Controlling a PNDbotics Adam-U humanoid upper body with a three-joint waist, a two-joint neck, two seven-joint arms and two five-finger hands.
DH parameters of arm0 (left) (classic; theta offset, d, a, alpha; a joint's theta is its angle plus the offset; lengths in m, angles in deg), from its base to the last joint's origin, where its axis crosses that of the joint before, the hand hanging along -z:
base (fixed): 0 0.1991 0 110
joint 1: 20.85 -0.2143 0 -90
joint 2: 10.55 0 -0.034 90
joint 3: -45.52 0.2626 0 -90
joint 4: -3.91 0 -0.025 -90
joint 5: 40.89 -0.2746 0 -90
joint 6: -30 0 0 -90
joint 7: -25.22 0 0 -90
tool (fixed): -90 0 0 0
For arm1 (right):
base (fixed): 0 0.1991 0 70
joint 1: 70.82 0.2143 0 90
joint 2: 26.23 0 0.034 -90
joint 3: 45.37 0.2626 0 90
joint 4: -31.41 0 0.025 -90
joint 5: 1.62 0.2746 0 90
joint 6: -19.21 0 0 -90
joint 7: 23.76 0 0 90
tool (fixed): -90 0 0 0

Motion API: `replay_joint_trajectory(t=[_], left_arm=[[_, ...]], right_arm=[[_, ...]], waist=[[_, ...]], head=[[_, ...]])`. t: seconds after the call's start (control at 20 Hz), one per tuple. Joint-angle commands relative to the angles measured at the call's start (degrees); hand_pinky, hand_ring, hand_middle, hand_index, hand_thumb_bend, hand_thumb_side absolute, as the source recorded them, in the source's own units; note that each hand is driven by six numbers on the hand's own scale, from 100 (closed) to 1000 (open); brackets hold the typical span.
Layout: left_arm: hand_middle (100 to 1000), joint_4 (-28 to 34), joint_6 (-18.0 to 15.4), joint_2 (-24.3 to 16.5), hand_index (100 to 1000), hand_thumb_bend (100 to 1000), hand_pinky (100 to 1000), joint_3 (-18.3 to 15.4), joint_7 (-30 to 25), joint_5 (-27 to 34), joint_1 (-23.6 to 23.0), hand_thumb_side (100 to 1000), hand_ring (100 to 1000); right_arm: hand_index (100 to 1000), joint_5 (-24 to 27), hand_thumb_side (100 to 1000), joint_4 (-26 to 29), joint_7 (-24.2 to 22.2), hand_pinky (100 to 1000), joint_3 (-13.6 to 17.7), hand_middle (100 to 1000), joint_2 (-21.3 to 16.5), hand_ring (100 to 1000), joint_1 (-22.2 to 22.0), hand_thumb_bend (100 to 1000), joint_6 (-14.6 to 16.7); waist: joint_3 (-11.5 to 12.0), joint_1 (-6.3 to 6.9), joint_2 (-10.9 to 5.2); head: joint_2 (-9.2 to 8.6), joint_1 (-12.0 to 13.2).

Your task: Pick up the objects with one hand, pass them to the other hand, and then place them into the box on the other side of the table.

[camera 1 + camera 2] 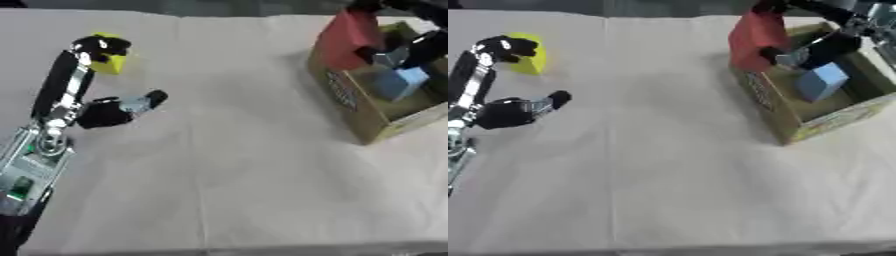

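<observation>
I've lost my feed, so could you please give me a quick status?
Left robot hand near yellow block. Right robot hand holding red block over box. Nothing blocking.

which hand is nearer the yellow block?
Left. The left hand has its fingers open near the yellow block on the table's left side. The right hand is far across the table, holding the red block over the box.
</observation>
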Motion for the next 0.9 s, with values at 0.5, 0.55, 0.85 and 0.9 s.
replay_joint_trajectory(t=[0.5,0.55,0.85,0.9], left_arm=[[636,9.18,2.01,-4.96,779,680,754,-3.24,0.86,5.32,-1.24,529,750],[636,9.70,2.23,-5.35,779,679,754,-3.39,0.89,5.64,-1.46,531,751],[635,11.79,3.07,-6.54,781,659,753,-4.00,0.98,6.89,-2.57,550,746],[635,12.10,3.14,-6.59,781,656,753,-4.12,1.12,7.11,-2.67,550,746]], right_arm=[[496,4.00,100,-16.41,0.27,914,4.41,342,-5.55,688,-1.30,100,3.24],[496,3.98,100,-17.45,0.24,914,4.59,342,-5.56,688,-1.35,100,3.56],[499,2.97,100,-23.59,0.85,918,5.05,346,-4.97,688,-0.89,100,4.85],[502,2.72,100,-24.80,0.71,920,5.07,349,-4.61,690,-0.62,100,5.01]], waist=[[0.44,0.90,-0.83],[0.50,0.92,-0.77],[0.86,0.98,-0.60],[0.97,1.03,-0.56]], head=[[-1.11,-2.40],[-1.22,-2.44],[-1.81,-2.78],[-1.91,-2.93]])
